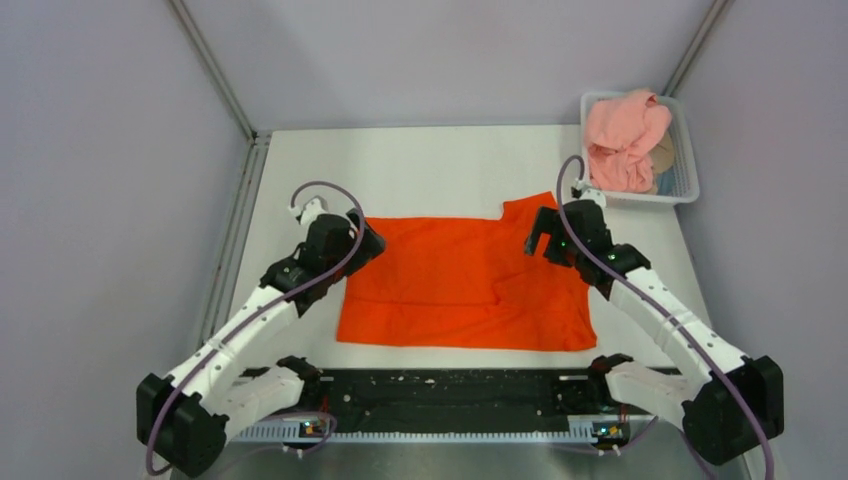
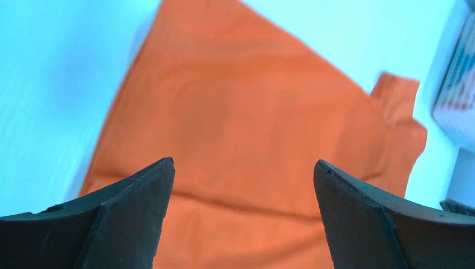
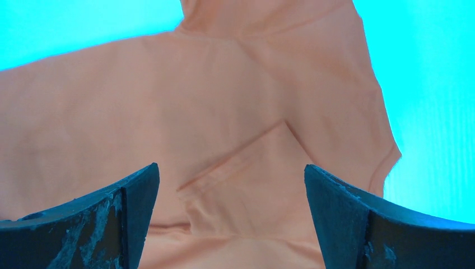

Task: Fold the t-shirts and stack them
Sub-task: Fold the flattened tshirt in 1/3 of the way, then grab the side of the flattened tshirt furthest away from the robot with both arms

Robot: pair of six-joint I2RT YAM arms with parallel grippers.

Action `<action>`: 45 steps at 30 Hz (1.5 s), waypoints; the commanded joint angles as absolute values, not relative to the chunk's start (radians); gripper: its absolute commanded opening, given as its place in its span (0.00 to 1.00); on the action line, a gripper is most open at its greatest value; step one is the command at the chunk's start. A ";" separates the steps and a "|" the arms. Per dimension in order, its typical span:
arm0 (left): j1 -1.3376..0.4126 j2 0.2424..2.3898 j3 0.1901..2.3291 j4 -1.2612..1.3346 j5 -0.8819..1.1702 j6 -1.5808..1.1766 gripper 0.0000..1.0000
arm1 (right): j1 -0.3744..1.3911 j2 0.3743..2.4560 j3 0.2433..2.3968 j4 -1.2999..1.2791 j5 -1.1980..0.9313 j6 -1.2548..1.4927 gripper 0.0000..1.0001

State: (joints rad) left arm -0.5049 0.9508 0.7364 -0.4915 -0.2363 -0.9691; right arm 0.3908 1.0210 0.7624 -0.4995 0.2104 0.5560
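**Desk:** Where are the shirts?

**Me:** I see the orange-red t-shirt (image 1: 465, 285) lying flat in the middle of the table (image 1: 440, 160). It is a rough rectangle with one flap sticking out at its far right corner. The pink t-shirt (image 1: 622, 135) is bunched up in the white basket (image 1: 688, 160) at the table's far right corner, well apart from the orange-red one.

**Desk:** And your arms?

**Me:** My left gripper (image 1: 365, 240) hangs over the shirt's far left corner. My right gripper (image 1: 540, 232) hangs over its far right edge, just beside that flap.

**Desk:** Are they holding anything?

**Me:** No. In both wrist views the fingers are spread wide, with only cloth showing below the gap and nothing pinched between them. No fingertip touches the fabric.

**Desk:** How does the cloth lie?

**Me:** In the left wrist view a crease runs across the near part of the shirt. In the right wrist view a sleeve lies folded over the body, and the colour there looks washed out and pale.
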 commanded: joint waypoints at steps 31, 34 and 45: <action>-0.131 1.973 1.354 -0.444 0.171 -0.399 0.67 | 0.278 1.362 0.918 -0.249 0.222 0.462 0.99; -0.143 1.986 1.364 -0.457 0.174 -0.389 0.58 | 0.276 1.361 0.917 -0.247 0.221 0.462 0.99; -0.223 2.043 1.438 -0.570 -0.092 -0.387 0.27 | 0.269 1.354 0.907 -0.242 0.223 0.459 0.98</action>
State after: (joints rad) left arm -0.1970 1.9972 1.4017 -0.4931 0.0166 -0.3923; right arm 0.2844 1.3731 0.9150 -0.2737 0.2066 0.4709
